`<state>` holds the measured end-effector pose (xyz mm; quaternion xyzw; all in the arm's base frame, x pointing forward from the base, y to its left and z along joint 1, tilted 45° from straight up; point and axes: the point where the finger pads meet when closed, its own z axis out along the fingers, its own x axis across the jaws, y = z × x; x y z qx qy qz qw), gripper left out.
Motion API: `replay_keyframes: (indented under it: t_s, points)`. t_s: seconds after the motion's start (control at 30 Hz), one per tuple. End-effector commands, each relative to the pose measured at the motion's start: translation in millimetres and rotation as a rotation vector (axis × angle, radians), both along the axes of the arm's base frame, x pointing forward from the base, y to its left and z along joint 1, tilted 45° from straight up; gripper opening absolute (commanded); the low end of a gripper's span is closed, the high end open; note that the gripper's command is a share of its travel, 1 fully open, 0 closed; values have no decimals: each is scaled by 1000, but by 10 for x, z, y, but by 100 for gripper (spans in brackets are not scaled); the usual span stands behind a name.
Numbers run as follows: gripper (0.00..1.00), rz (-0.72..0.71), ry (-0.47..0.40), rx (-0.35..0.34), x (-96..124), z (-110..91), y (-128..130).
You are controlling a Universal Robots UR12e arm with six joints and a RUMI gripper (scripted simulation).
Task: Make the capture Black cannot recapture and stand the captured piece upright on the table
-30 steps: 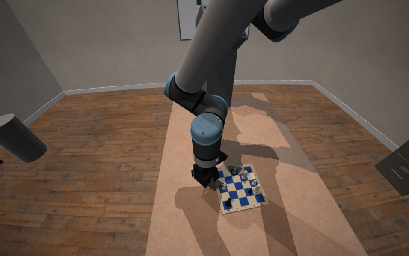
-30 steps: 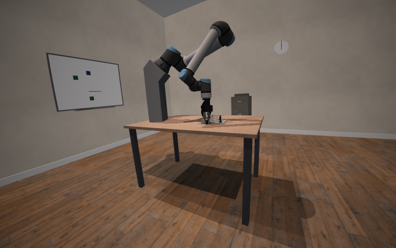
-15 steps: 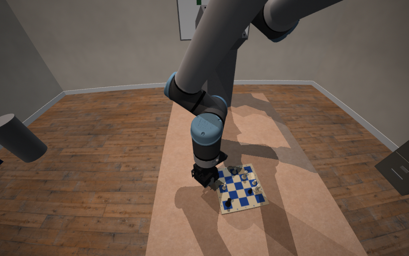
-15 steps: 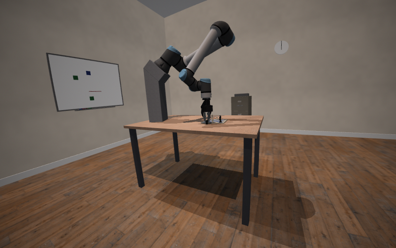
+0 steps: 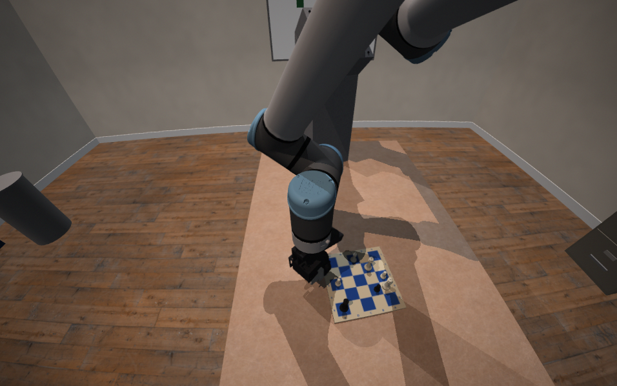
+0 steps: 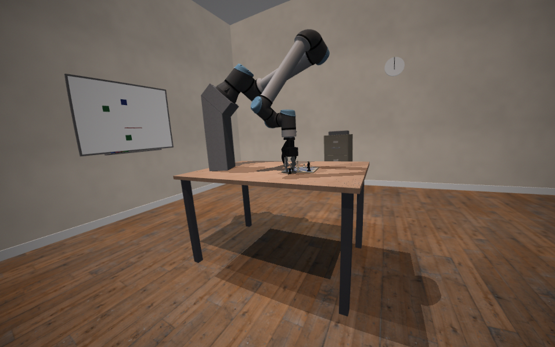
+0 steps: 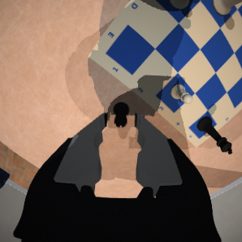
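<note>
Top: end effector [image 5: 313, 275] low over worktop [image 5: 273, 327], just off the board [image 5: 366, 314] edge. Captured black pawn hidden under it here.

Exterior: pawn too small to judge; arm vertical over the board's near side.

Wrist: black pawn [image 7: 120, 114] stands between the fingers on the worktop beside the board; jaws parting, grip released, gaps show each side. Best lift straight up, no sideways drag, so it stays upright. Readable: D, E, 1, 2, 3 on the rim.
</note>
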<state>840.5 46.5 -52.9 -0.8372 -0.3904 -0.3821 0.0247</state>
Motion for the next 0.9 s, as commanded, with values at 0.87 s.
replay_keyframes:
  t_s: [0.87]
  points:
    - [22,0,-1,0,-528,606,-291]
